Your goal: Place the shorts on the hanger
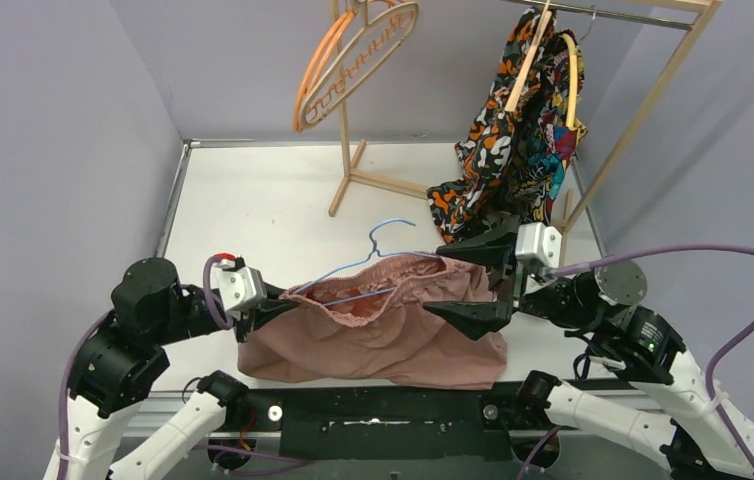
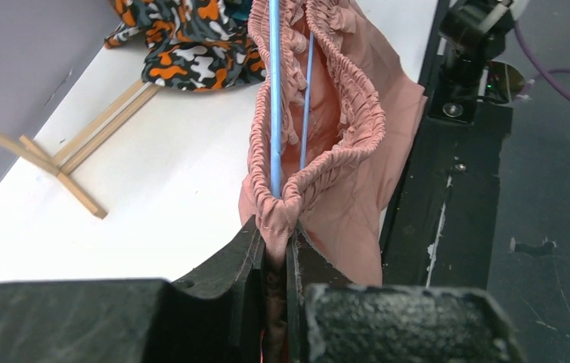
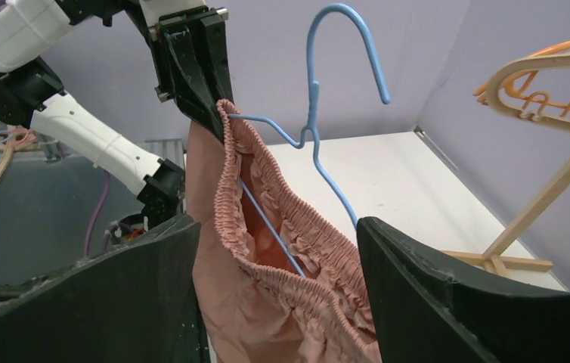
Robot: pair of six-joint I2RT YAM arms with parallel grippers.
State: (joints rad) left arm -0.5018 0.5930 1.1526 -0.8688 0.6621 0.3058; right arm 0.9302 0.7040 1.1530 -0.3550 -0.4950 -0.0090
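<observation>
White tabletop [image 1: 253, 205] with a thin metal rim along its far and left edges. A wooden garment rack [image 1: 390, 183] stands on its far half. The hem of a multicoloured patterned garment [image 1: 473, 195] pools on it by the rack's right leg. The lower part of the dusty-pink shorts [image 1: 383, 345] rests at its near edge

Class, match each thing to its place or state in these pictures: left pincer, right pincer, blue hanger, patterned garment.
Column 1
1. left pincer
2. right pincer
3. blue hanger
4. patterned garment

Column 2
A. hangs on the wooden rack at the back
B. open, one finger on either side of the shorts
C. shut on the gathered waistband
D. runs inside the waistband, hook sticking out

Pairs: 1-C, 2-B, 3-D, 4-A
</observation>
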